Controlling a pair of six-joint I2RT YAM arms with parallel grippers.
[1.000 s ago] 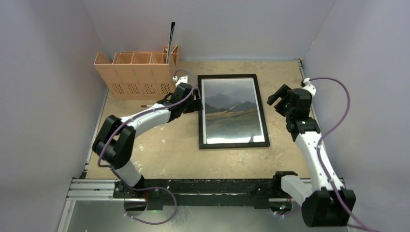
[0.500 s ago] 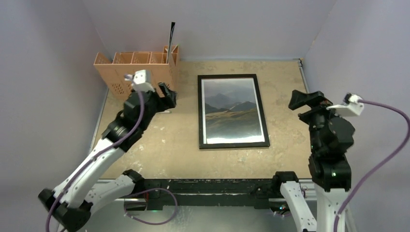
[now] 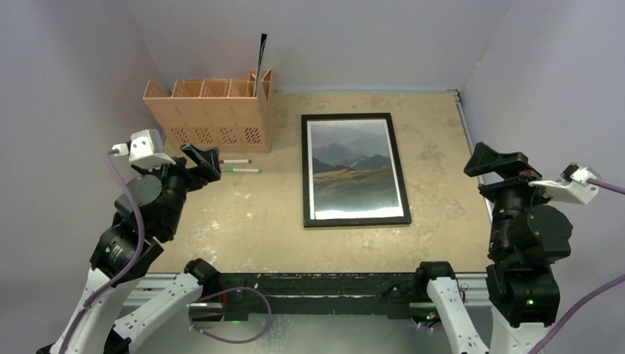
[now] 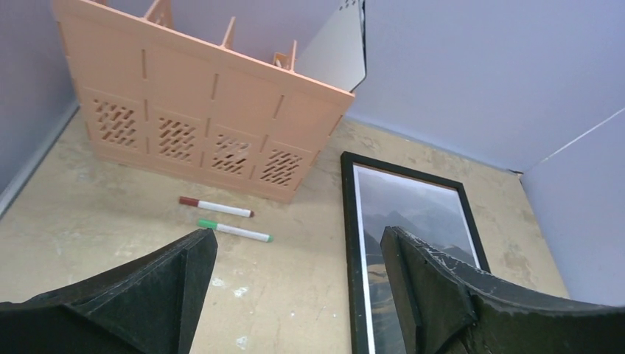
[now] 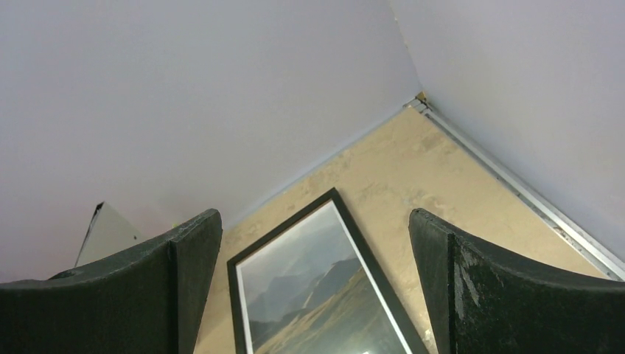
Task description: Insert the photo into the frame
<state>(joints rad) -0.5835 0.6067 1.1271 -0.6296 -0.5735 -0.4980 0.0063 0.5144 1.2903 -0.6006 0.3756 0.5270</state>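
The frame, thin and black, lies flat at the middle of the table with the photo of grey peaks and brownish hills behind its glass. My left gripper hangs open and empty, raised near the table's left side, well clear of the frame. The left wrist view shows its open jaws above bare tabletop, with the frame and the photo to the right. My right gripper is open and empty, raised at the right side. In the right wrist view the frame and the photo lie below it.
An orange compartment organiser stands at the back left, with a flat dark-edged sheet upright in its right slot. A red-capped marker and a green-capped marker lie in front of it. Lilac walls enclose three sides.
Both arms have pulled back from the frame toward the near edge and risen. The left gripper left the frame's left edge. Both grippers have opened wider. The frame has not moved.
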